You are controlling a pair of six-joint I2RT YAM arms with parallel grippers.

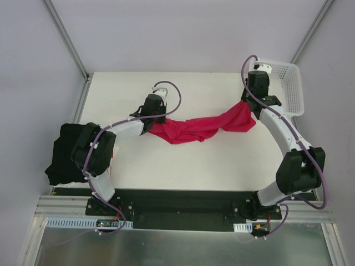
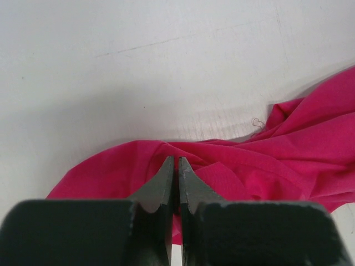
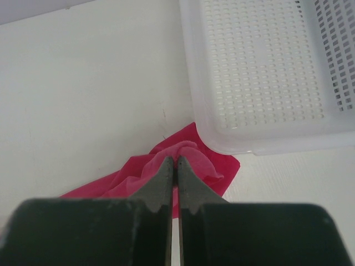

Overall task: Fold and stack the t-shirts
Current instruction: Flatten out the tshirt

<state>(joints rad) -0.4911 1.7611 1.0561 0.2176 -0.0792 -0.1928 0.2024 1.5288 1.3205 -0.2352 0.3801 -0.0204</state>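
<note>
Hidden or unclear first: in the top view the black tee (image 1: 62, 158) at the counter's left edge is half covered by the left arm's elbow. It reads only as a dark, limp heap that overlaps the edge, and neither its print nor any fold can be made out. The white plastic basket (image 1: 291, 83) at the far right corner is partly masked by the right arm; in the right wrist view it is cut off at the top and right of frame. Both wrist views lose the claw bodies at the bottom edge. The crimson-pink tee (image 1: 202, 126) lies mid-counter as a crumpled, twisted band strung between the two claws, and sleeves and neckline cannot be told apart. Left claw (image 1: 155, 119) — clenched, with its tapered dark tips pressed together on a ridge of the tee's left end; wrinkles in the thin, finely woven cloth run toward the tips. Right claw (image 1: 248, 105) — clenched too, pinching a puckered bunch of the tee's right end just beside the basket's near rim. The basket has a smooth translucent rim and walls and floor of small slotted lattice. The counter (image 1: 222, 160) is matte white and faintly scuffed.
</note>
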